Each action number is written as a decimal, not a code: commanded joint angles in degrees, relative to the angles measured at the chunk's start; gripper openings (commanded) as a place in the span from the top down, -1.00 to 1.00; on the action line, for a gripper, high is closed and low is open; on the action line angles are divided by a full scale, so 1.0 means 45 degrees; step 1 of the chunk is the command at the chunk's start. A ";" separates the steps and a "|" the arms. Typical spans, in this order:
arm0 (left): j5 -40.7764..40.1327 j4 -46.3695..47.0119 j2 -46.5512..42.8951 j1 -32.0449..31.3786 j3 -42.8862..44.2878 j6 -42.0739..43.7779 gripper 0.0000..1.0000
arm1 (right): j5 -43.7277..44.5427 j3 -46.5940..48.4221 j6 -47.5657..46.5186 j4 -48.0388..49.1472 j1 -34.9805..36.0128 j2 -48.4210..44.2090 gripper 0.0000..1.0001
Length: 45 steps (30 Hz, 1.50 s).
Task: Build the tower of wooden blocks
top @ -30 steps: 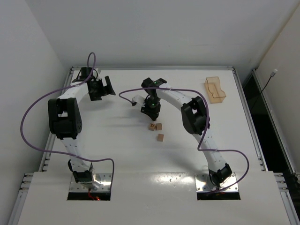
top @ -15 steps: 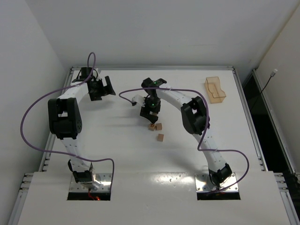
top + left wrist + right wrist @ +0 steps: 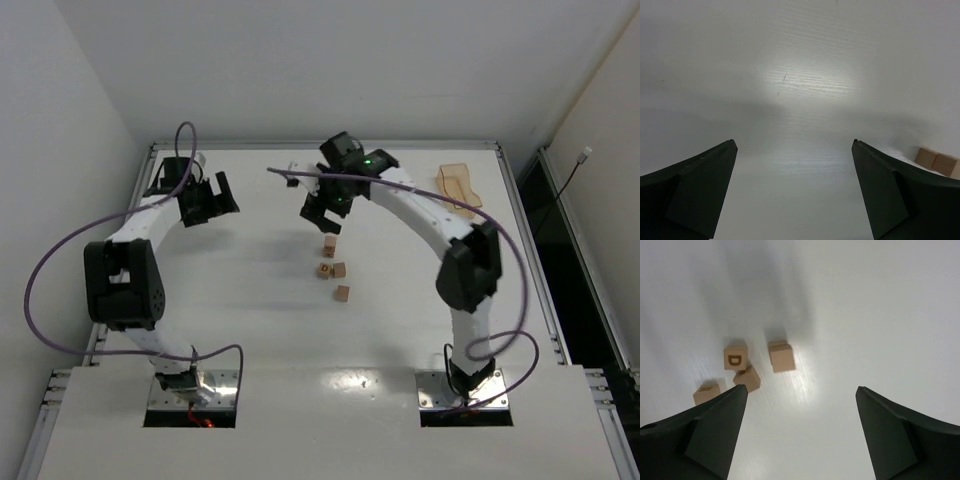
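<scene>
5 wood blocks [image 3: 734, 358] on table [image 3: 250, 300]; L claw [image 3: 793, 142] & R claw [image 3: 801, 387] both wide, holding nothing.

Clustered at middle of surface [image 3: 240, 300], five blocks [image 3: 339, 269]: two side by side, a stack of two behind, one before; tray [image 3: 458, 188] far right, well apart

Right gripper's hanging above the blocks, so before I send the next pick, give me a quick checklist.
1. Right gripper open and empty: ok.
2. Left gripper open and empty: ok.
3. Five wood blocks in the right wrist view: ok.
4. Any stacking begun: ok, one block sits on another.
5. Which one is roof-shaped: none.
6. Left gripper well away from the blocks: ok.
</scene>
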 commanded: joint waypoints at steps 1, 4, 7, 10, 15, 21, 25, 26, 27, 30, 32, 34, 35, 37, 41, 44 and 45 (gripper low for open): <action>-0.1289 0.0870 -0.2483 -0.0371 -0.1014 -0.0388 -0.98 | 0.0702 -0.0888 0.1396 0.1985 -0.0029 -0.3285 -0.75; -0.2209 0.0736 -0.4359 -0.1659 -0.2284 -0.0233 -0.98 | 0.2126 -0.1900 0.2080 0.2298 -0.0029 -0.4748 -0.75; -0.2565 0.0479 -0.6053 -0.3435 -0.3552 0.0274 -0.98 | 0.4386 -0.4222 0.2666 0.3350 -0.0282 -0.6367 -0.75; -0.2721 0.0595 -0.7152 -0.4921 -0.4668 0.0548 -0.98 | 0.6906 -0.7309 0.2920 0.5186 -0.0848 -0.7506 -0.72; -0.2545 0.0149 -0.6143 -0.6152 -0.4144 0.0667 -0.83 | 0.8305 -0.9795 0.3447 0.6107 -0.2524 -0.8992 -0.67; -0.3462 -0.0536 -0.3995 -0.8906 -0.2621 0.0823 -0.69 | 0.7839 -1.0207 0.4795 0.6108 -0.4850 -0.9423 -0.67; -0.3696 -0.0536 -0.2491 -0.9786 -0.1585 0.0276 -0.54 | 0.7018 -1.0324 0.5148 0.5855 -0.6295 -0.9540 -0.67; -0.3891 -0.0536 -0.2024 -1.0097 -0.1448 0.0141 -0.39 | 0.6745 -1.0324 0.5264 0.5854 -0.6453 -0.9540 -0.67; -0.4048 -0.0652 -0.1807 -1.0216 -0.1312 0.0023 -0.35 | 0.6568 -1.0324 0.5265 0.5854 -0.6590 -0.9540 -0.67; -0.4302 -0.0653 -0.1240 -1.0547 -0.1193 -0.0113 -0.30 | 0.6119 -1.0324 0.5265 0.5737 -0.6885 -0.9404 -0.67; -0.4303 -0.0653 -0.0946 -1.0684 -0.1038 -0.0115 -0.26 | 0.5826 -1.0324 0.5265 0.5737 -0.7157 -0.9404 -0.67; -0.4303 -0.0653 -0.0499 -1.0803 -0.0727 -0.0232 -0.23 | 0.5650 -1.0324 0.5265 0.5602 -0.7313 -0.9287 -0.67; -0.4303 -0.0653 -0.0341 -1.0919 -0.0608 -0.0232 -0.21 | 0.5533 -1.0324 0.5265 0.5600 -0.7314 -0.9286 -0.67; -0.4303 -0.0653 0.0087 -1.0920 -0.0354 -0.0232 -0.21 | 0.5396 -1.0324 0.5265 0.5600 -0.7430 -0.9286 -0.67; -0.4303 -0.0790 0.0635 -1.0920 0.0134 -0.0232 -0.21 | 0.4966 -1.0324 0.5265 0.5483 -0.7568 -0.9150 -0.67; -0.4147 -0.0907 0.0813 -1.0920 0.0388 -0.0232 -0.19 | 0.4965 -1.0324 0.5265 0.5483 -0.7568 -0.9150 -0.67; -0.4147 -0.0907 0.1006 -1.0920 0.0389 -0.0232 -0.15 | 0.4965 -1.0324 0.5265 0.5483 -0.7684 -0.9150 -0.67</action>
